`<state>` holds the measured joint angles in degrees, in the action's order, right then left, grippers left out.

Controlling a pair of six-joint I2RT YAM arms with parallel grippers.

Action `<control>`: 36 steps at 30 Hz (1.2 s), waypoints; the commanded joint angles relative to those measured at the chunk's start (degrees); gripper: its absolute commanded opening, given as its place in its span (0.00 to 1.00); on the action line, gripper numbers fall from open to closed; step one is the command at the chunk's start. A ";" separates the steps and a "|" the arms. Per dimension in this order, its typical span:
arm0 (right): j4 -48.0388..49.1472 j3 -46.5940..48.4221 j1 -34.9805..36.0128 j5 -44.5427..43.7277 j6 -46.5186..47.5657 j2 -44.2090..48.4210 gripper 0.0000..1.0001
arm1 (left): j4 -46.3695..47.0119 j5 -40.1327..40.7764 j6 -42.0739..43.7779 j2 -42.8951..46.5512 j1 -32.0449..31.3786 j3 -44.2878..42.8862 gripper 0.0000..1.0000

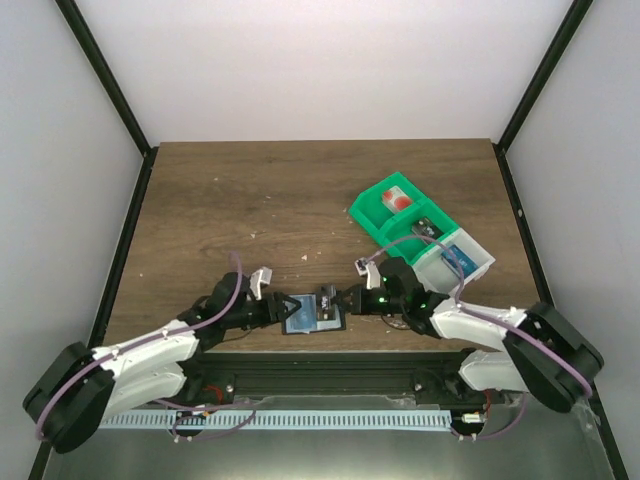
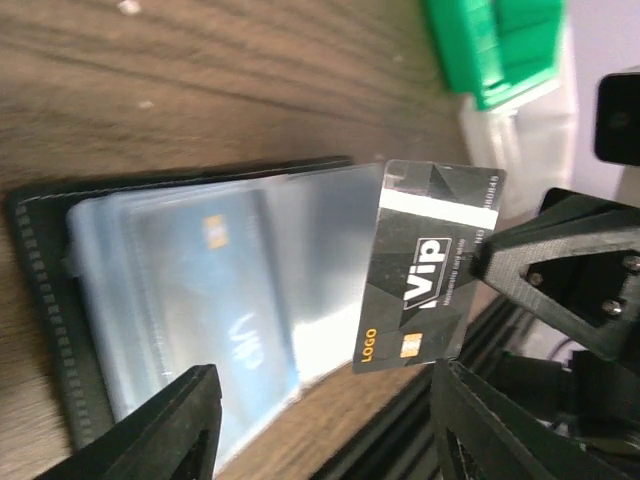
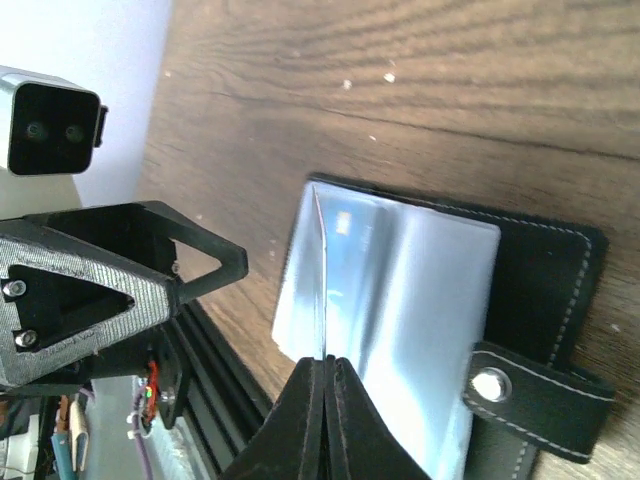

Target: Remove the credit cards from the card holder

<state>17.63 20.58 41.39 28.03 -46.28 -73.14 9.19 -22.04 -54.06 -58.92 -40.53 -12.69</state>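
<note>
The black card holder [image 1: 300, 320] lies open near the table's front edge, its clear sleeves [image 2: 300, 270] facing up. A blue credit card [image 2: 215, 310] shows inside one sleeve. My right gripper [image 3: 328, 366] is shut on a dark "VIP" credit card [image 2: 430, 270], seen edge-on [image 3: 321, 290] in the right wrist view. The card stands over the sleeves' outer edge; whether its far end is still in a sleeve, I cannot tell. My left gripper [image 2: 330, 425] hovers open over the holder's left side, with nothing between its fingers. The holder's snap tab [image 3: 525, 390] sticks out on the right.
A green tray [image 1: 372, 215] sits at the back right with a white-and-red card [image 1: 398, 198] and a dark card [image 1: 428, 226] in it. A clear-white tray [image 1: 478, 262] adjoining it holds a blue card [image 1: 458, 255]. The table's black front rail [image 1: 320, 372] runs just below the holder.
</note>
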 commanded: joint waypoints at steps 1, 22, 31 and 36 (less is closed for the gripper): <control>-3.66 0.46 -0.31 -0.76 -2.19 6.56 0.00 | 1.47 -1.89 -2.63 5.73 -0.01 -0.84 0.61; 18.75 -1.34 -0.17 12.96 -18.68 8.78 0.00 | 24.40 -12.15 -10.77 9.29 -0.07 5.86 0.53; 19.97 -2.36 0.31 13.40 -19.11 7.74 0.00 | 31.92 -15.61 -11.94 5.08 -0.02 6.67 0.38; 19.76 -2.22 0.53 14.82 -18.30 7.48 0.01 | 35.69 -16.85 -12.51 3.24 -0.06 7.51 0.07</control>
<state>35.77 18.59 41.50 40.69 -65.23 -65.36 38.41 -36.56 -66.19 -54.72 -40.53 -6.20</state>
